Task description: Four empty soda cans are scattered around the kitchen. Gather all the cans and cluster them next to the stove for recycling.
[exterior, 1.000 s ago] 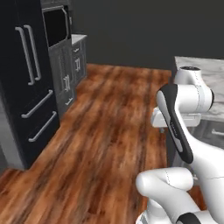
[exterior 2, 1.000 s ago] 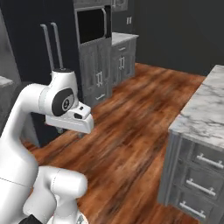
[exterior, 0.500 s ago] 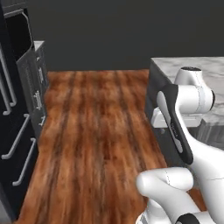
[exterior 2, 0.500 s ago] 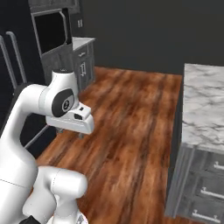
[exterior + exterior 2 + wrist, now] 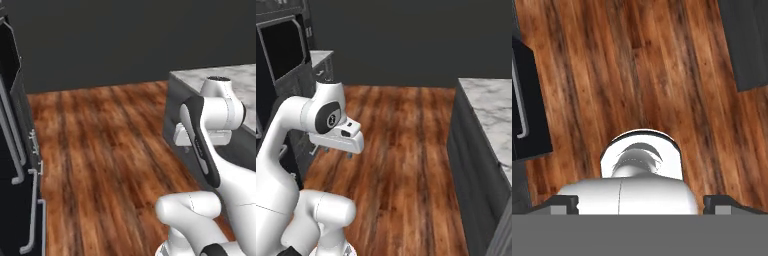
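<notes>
Facing down at a warm brown plank floor (image 5: 662,65), the claw (image 5: 640,204) carried nothing; its two small dark finger tips (image 5: 564,204) sat far apart at the bottom corners of the hand view, so the jaws stood wide open and empty. That view looked straight down, with a black cabinet front and its thin grey handle (image 5: 522,107) at nine o'clock and a dark grey cabinet corner (image 5: 747,42) at about one o'clock.

None of the small metal soda cans could be picked out anywhere, nor could the steel stove, so which way a can lay from the claw, or how its long axis stood, could not be told. My judgement was that the job remained in a searching stage, with the base needing to bring a can within reach before any grasp could be planned.

Seen from the right base view, the white arm (image 5: 323,117) was folded close to the body, its hand hanging low above the floor. A grey-veined white marble tabletop (image 5: 488,115) on dark grey cabinets filled three o'clock, its visible surface bare. At ten o'clock stood a dark wall oven with a black glass door (image 5: 281,52), and beside it a short pale counter (image 5: 321,57) over grey cabinets. From the left base view the same marble tabletop (image 5: 240,77) lay at two o'clock, tall black doors with long grey handles (image 5: 20,165) ran along nine o'clock, and a plain dark wall (image 5: 125,40) closed off twelve o'clock.
</notes>
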Available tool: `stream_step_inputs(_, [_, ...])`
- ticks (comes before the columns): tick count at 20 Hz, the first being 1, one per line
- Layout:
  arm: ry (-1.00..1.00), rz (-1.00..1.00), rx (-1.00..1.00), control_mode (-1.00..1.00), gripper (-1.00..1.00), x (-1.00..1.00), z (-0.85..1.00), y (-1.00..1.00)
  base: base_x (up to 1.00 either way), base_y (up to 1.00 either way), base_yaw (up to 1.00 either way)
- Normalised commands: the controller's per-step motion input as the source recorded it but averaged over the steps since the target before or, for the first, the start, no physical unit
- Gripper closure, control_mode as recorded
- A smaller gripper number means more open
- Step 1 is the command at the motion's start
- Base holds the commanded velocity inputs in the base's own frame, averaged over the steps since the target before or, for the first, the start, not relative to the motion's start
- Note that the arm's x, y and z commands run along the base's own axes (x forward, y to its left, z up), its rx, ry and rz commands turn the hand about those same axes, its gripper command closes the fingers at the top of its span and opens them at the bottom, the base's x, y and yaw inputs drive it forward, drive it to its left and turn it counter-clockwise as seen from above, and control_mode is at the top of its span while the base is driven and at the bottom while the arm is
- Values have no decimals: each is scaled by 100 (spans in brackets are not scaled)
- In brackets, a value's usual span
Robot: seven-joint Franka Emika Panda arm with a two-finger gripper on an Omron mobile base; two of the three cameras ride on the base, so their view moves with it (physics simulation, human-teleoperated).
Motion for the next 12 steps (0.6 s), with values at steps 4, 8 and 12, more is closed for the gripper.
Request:
stream_step_inputs(4, [0, 0, 0, 100, -100, 0, 0, 0, 100, 39, -8])
stream_step_inputs(8, [0, 0, 0, 100, -100, 0, 0, 0, 100, 0, 2])
stream_step_inputs(12, [0, 0, 0, 100, -100, 0, 0, 0, 100, -9, 6])
